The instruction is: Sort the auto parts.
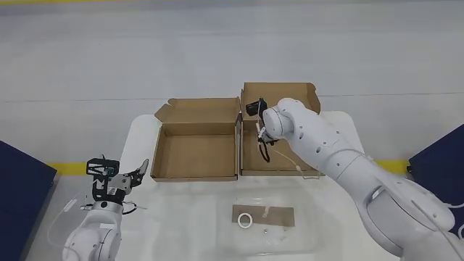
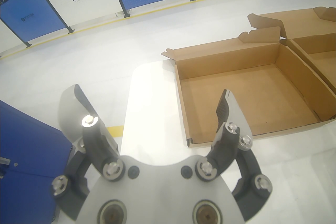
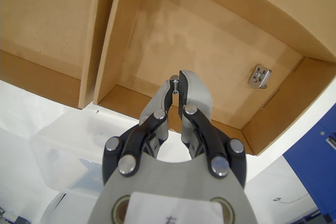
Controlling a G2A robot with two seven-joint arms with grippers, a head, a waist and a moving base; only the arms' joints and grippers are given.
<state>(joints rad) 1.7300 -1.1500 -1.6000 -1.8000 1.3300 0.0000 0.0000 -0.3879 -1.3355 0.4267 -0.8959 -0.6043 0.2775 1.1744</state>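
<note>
Over the right-hand box (image 3: 110, 46), my right claw (image 3: 175, 89) is clamped on a small bolt (image 3: 174, 85), which is pinched near the fingertips with its head poking out past the pads. It hangs above the near end of the box floor, and a metal bracket (image 3: 259, 76) lies flat on that floor, well off toward the far corner.

I judge the step in hand to be dropping the bolt in with the bracket. To do it well, I would lower the wrist until the bolt is close to the cardboard before parting the fingers. A bolt this light will bounce or roll if let go from height. I would also stay clear of the dividing wall beside the left box (image 2: 225, 59), so the bolt cannot skip over into the wrong side.

My left claw (image 2: 151, 91) sits spread wide and empty, near the table's front corner and just short of the left box. A clear tray (image 1: 304, 241) at the front holds a white ring (image 1: 246, 221), likely the next pick.
</note>
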